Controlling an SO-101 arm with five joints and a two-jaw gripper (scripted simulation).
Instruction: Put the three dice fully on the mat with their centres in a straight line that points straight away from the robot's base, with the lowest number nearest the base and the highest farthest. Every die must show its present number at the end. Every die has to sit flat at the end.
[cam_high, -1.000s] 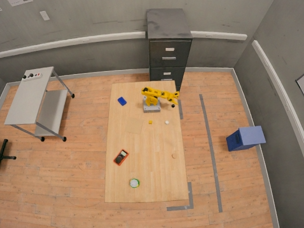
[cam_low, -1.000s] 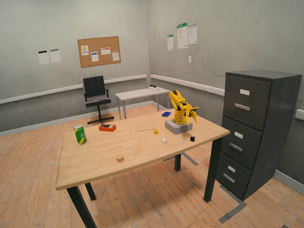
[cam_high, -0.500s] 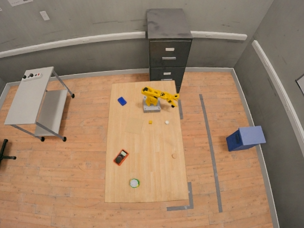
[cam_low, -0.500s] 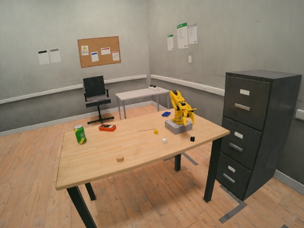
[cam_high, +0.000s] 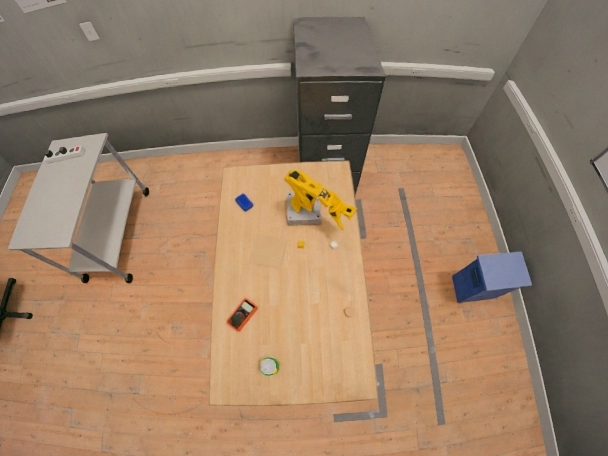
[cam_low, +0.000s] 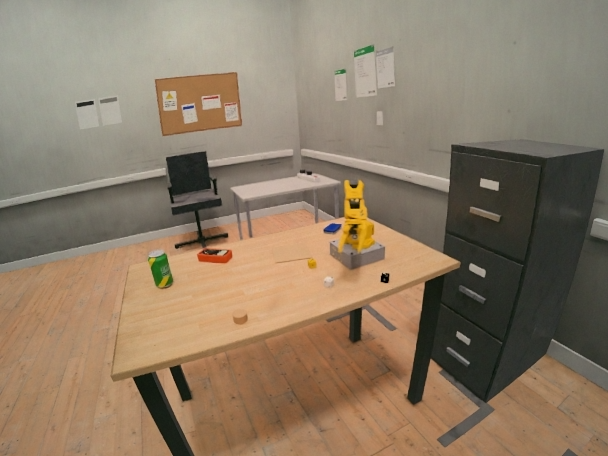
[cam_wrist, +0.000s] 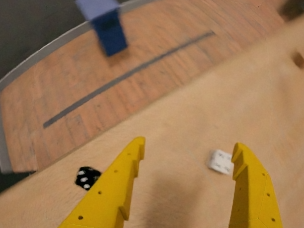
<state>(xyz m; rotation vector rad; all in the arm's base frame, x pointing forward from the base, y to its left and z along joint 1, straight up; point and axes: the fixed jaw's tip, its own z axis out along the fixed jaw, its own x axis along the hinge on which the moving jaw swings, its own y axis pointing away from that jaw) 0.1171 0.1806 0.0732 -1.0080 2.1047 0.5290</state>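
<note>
The mat is a thin beige square with no die on it. A yellow die lies on the table beside it. A white die lies further from the mat, partly beside a fingertip in the wrist view. A black die lies near the table's edge, hidden in the top view. My gripper is open and empty, raised above the table on the base's white-die side. The dice's top numbers are too small or blurred to read.
A blue box-like item lies beside the robot's base. A red-cased multimeter, a green can and a round wooden disc stand farther out on the table.
</note>
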